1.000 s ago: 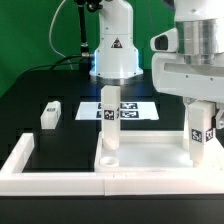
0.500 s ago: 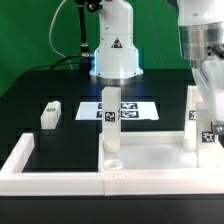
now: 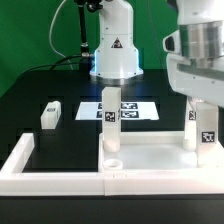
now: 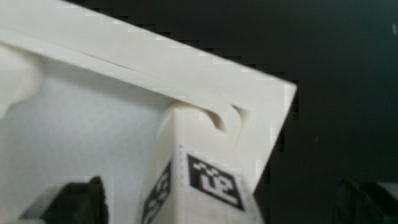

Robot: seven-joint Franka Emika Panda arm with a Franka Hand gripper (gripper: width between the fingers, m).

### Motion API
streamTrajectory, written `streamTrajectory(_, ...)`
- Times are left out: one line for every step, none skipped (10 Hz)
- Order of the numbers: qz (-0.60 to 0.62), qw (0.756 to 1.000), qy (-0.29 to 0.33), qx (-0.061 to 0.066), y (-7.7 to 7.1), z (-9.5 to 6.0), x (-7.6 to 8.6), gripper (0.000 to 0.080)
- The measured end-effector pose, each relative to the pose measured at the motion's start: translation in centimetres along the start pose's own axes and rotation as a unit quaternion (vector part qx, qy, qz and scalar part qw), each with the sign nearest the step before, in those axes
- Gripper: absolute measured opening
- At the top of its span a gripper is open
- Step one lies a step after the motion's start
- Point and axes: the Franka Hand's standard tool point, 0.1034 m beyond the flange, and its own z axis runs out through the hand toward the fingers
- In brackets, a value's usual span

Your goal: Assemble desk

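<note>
The white desk panel lies flat at the front, rim up. One leg stands upright in its corner socket on the exterior view's left. A second tagged leg stands in the corner socket on the exterior view's right. My gripper hangs over this leg. In the wrist view the leg rises from the panel's corner between my dark fingers, which stand apart from its sides; the gripper looks open. A loose leg lies on the black table at the left.
The marker board lies flat behind the panel. A low white border wall runs along the front and left side of the table. The arm's base stands at the back centre.
The gripper turned and shifted right half a second ago, and has come back over the right leg. The standing legs and the panel have shifted slightly right.
</note>
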Motion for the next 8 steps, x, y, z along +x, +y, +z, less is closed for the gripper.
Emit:
streamTrajectory(0.028,0.999,0.019,0.022,-0.6,-0.6,0.1,0.0645)
streamTrajectory(-0.029,0.999,0.021,0.016,-0.1,-0.4,0.1,0.0649)
streamTrajectory(-0.056,0.998,0.023,0.015,0.0,-0.4,0.3,0.0649)
streamTrajectory(-0.109,0.994,0.026,0.012,0.0,-0.4,0.5,0.0649)
streamTrajectory(-0.206,0.978,0.033,0.006,0.1,-0.6,1.2,0.0649)
streamTrajectory(-0.277,0.96,0.037,0.0,0.1,-0.9,2.0,0.0649)
streamTrajectory(-0.355,0.934,0.044,-0.007,-0.3,-1.1,2.4,0.0649)
streamTrajectory(-0.412,0.91,0.043,-0.012,-0.1,-0.7,2.6,0.0649)
